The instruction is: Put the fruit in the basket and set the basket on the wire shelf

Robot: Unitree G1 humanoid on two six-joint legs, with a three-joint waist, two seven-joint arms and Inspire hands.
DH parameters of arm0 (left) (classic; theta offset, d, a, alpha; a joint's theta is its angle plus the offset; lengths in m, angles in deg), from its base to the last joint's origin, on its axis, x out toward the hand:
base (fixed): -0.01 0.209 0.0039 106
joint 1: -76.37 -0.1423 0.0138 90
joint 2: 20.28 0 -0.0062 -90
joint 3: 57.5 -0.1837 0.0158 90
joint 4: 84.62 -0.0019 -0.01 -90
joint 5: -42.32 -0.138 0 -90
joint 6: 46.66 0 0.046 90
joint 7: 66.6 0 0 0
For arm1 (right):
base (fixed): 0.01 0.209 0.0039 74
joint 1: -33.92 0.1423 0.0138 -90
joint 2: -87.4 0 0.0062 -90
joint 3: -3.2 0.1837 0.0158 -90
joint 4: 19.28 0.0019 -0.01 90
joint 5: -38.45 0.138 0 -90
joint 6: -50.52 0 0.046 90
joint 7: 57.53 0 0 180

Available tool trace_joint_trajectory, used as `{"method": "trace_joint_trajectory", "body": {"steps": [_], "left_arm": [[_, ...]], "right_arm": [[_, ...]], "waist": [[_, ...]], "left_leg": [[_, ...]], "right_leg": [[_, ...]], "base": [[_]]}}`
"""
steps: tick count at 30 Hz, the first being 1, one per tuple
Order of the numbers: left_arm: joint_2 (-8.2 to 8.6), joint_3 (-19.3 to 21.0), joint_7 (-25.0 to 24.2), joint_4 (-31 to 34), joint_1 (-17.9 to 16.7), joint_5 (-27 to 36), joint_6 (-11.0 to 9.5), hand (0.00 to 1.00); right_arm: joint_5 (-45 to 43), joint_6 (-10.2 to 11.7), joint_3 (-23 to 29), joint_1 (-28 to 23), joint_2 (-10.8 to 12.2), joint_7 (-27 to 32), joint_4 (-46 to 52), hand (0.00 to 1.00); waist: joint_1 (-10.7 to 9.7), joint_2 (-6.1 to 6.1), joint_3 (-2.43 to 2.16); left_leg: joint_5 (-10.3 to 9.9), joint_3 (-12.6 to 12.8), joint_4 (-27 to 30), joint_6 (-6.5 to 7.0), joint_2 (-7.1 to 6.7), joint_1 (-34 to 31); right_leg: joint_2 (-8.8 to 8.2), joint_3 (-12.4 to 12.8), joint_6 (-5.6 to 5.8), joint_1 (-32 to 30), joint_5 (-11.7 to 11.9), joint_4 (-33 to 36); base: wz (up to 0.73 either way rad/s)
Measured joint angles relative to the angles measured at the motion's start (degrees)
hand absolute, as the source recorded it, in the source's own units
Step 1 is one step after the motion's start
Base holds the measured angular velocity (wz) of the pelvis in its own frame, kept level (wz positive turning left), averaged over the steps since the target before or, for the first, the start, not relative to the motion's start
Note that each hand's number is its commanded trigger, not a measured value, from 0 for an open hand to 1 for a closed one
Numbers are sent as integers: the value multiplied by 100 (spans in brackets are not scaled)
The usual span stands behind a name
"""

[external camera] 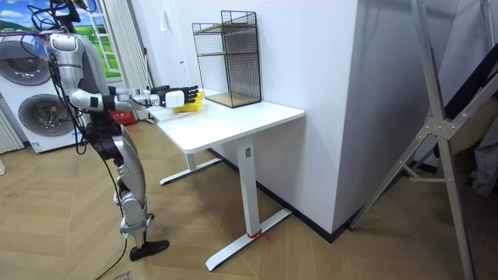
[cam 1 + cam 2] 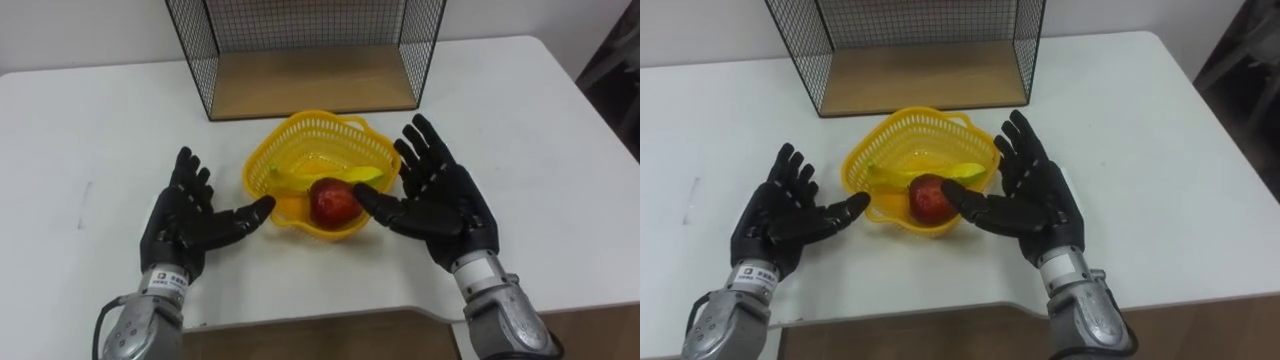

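Black hands on silver-grey arms

The black, five-fingered left hand (image 2: 190,225) and its twin, the black right hand (image 2: 440,195), have matte, plated palms and fingers built of short glossy segments. Each joins a ribbed silver-grey metal wrist cuff, then a rounded grey forearm shell. A small white label with dark print sits at the left wrist, and a thin dark cable curves beside that forearm. In the room view the torso and upper arms are silver-grey, the waist block dark, the legs grey with black feet. Dark cables cluster about the head and chest, and a white tag marks the back of one hand
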Motion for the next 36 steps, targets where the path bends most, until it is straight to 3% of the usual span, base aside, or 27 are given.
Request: {"method": "trace_joint_trajectory", "body": {"steps": [6,12,20,36], "left_arm": [[-24,-99,0,0,14,2,1,0],[-76,-236,1,29,42,-1,1,0],[-75,-261,0,28,257,0,1,0],[-76,-275,0,7,256,0,2,0]], "right_arm": [[5,11,-24,131,14,127,-189,0],[-29,161,-79,365,21,362,-606,0],[114,175,-80,593,20,445,-853,0],[177,177,-79,591,38,510,-853,0]], "waist": [[-15,-52,21],[-12,-167,-20],[-4,-164,-7],[-18,-153,8]], "left_leg": [[1,0,0,0,0,48],[1,-5,0,1,1,51],[0,-26,-6,1,1,86],[1,-20,-65,1,-3,111]], "right_leg": [[0,-2,0,12,0,5],[0,-13,1,59,2,9],[-1,-36,3,112,7,-5],[0,-27,3,88,7,-17]], "base": [[0],[0],[1],[0]]}}
